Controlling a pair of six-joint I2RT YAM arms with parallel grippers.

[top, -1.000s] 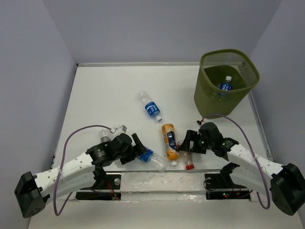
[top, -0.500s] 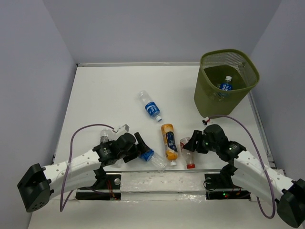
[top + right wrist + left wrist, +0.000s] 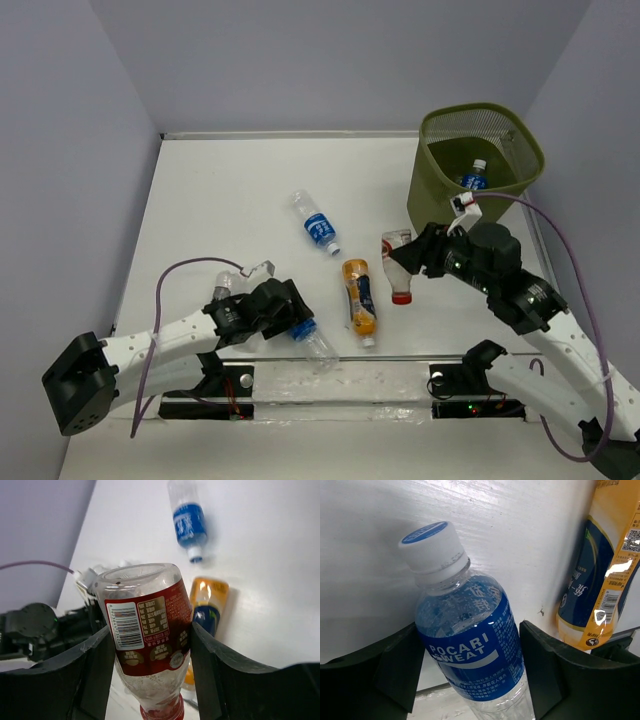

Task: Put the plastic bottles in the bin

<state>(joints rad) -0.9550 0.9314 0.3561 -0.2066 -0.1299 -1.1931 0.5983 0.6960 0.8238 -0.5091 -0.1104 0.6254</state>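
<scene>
My right gripper (image 3: pixel 405 262) (image 3: pixel 150 645) is shut on a clear red-labelled, red-capped bottle (image 3: pixel 397 265) (image 3: pixel 145 625), held cap-down in the air left of the olive mesh bin (image 3: pixel 430 205). One blue-labelled bottle (image 3: pixel 472 180) lies inside the bin. My left gripper (image 3: pixel 298 326) (image 3: pixel 467 645) is closing on a blue-labelled Pocari Sweat bottle (image 3: pixel 308 335) (image 3: pixel 465 625) lying at the table's near edge, a pad on each side. An orange bottle (image 3: pixel 358 298) (image 3: pixel 600 580) lies just right of it. Another blue-labelled bottle (image 3: pixel 316 226) (image 3: pixel 189 522) lies mid-table.
A clear bottle (image 3: pixel 225 285) sits by the left arm's wrist, under its purple cable. The bin stands at the far right corner against the right wall. A transparent strip (image 3: pixel 330 380) runs along the near table edge between the arm bases.
The right gripper closed on the red-capped bottle, lifted it off the table and carried it up toward the bin. The left gripper's jaws began closing onto the blue-labelled bottle.
</scene>
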